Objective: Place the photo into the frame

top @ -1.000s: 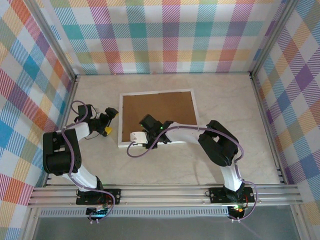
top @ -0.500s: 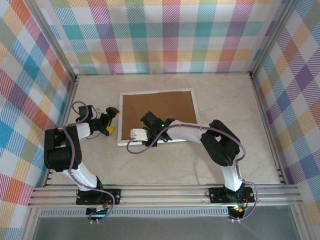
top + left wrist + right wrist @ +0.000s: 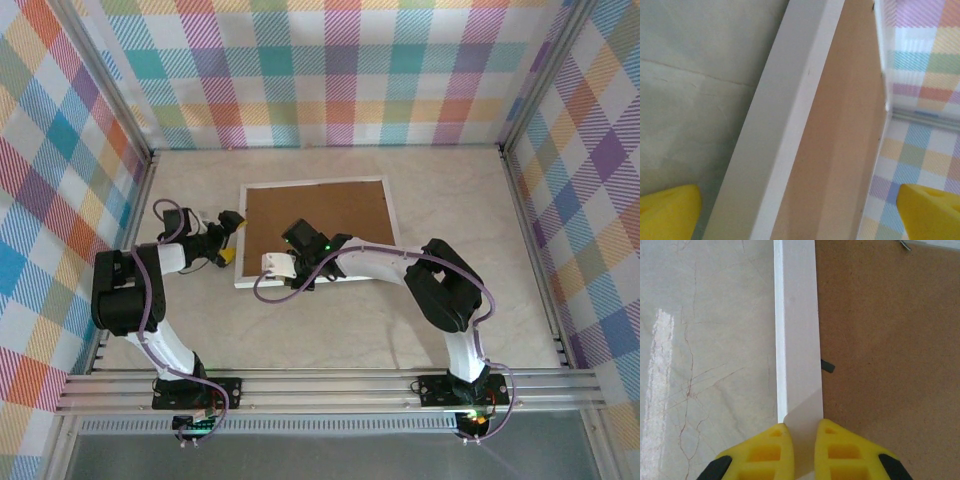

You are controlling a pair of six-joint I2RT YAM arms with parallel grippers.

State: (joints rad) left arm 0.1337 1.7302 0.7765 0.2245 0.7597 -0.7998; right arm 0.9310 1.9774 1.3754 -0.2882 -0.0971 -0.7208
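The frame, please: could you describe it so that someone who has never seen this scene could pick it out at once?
On the pale marble table between plaid walls, look at the middle, just beyond the two arms. The frame lies flat there, a large rectangle. Its white border around a brown backing board sets it apart from the arms with yellow fingers.

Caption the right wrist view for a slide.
Right gripper shut on the white border of the frame, brown backing board alongside.
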